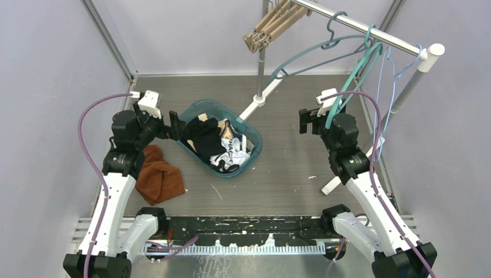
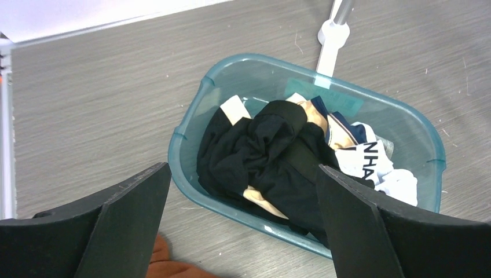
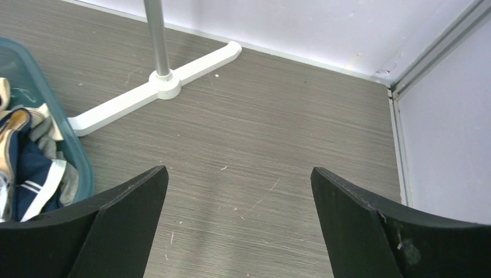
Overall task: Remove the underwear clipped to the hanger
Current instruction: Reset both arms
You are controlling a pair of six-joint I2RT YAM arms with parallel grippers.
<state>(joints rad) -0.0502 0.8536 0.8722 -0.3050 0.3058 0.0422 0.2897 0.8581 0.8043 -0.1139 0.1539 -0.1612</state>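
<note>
The underwear lies in a heap in a teal basket [image 1: 255, 139] [image 2: 184, 165]: a black piece [image 1: 205, 136] [image 2: 272, 150] on top, a white lettered one [image 1: 236, 154] [image 2: 379, 165] beside it. Nothing is clipped to the hangers on the rail [image 1: 370, 32]; the wooden clip hangers [image 1: 269, 29], teal hangers [image 1: 354, 74] and thin blue hangers [image 1: 395, 74] are all bare. My left gripper [image 1: 175, 125] [image 2: 243, 168] is open just left of the basket's rim, looking onto the black piece. My right gripper [image 1: 305, 121] [image 3: 238, 169] is open over bare table, below the teal hangers.
The rack's white foot [image 1: 259, 99] [image 3: 165, 81] [image 2: 333, 32] stands just behind the basket [image 3: 81, 168]; its second post [image 1: 399, 98] rises at the right wall. A brown cloth [image 1: 159, 176] [image 2: 168, 267] lies on the table by the left arm. Walls close in on three sides.
</note>
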